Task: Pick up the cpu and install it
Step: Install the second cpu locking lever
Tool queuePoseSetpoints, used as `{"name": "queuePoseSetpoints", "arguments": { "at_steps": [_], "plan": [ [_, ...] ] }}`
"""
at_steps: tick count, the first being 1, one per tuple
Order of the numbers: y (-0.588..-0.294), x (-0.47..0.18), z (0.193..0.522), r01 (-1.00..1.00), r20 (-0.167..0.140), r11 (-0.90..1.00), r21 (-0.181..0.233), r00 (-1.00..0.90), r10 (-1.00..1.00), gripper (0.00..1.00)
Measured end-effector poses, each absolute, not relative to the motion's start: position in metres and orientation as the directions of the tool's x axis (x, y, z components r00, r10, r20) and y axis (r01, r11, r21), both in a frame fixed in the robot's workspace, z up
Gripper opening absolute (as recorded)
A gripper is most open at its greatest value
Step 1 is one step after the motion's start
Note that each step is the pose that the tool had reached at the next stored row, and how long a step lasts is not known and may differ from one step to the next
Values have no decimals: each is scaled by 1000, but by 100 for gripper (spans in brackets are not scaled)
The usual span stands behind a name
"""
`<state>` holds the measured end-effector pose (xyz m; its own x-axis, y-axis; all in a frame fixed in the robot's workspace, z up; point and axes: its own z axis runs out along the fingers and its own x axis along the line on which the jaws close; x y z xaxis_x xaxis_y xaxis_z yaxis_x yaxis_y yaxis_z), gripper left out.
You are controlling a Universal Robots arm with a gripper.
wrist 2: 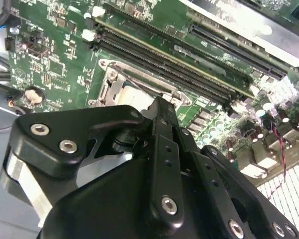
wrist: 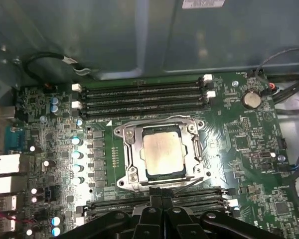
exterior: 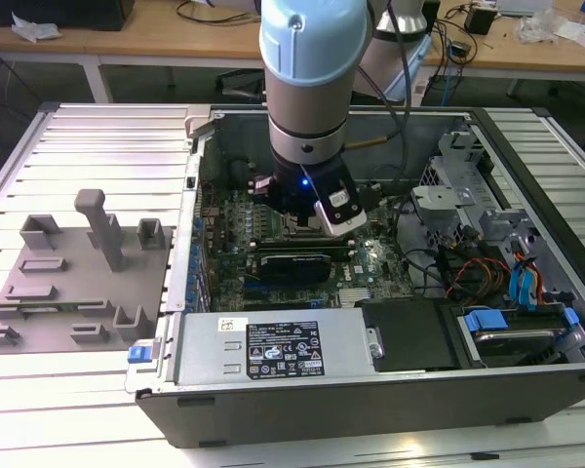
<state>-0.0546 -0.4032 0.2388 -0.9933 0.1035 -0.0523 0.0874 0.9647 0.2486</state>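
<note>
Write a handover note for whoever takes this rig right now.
End effector: fingertips meet just above the board, holding nothing visible.
The cpu: lying flat inside the socket frame on the motherboard, between the memory slots.
Arm is down inside the open computer case, over the socket.
Done: cpu appears seated in the socket.
Left: the frame looks open around the chip; whether it is latched cannot be told.
</note>
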Motion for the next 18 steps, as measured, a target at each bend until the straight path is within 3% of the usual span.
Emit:
{"name": "queuePoseSetpoints", "arguments": {
  "at_steps": [12,18],
  "plan": [
    [-403,-74,213,87,-52,964,250,-993,103,11],
    [-403,-81,206,87,-50,958,272,-993,105,11]
  ]
}}
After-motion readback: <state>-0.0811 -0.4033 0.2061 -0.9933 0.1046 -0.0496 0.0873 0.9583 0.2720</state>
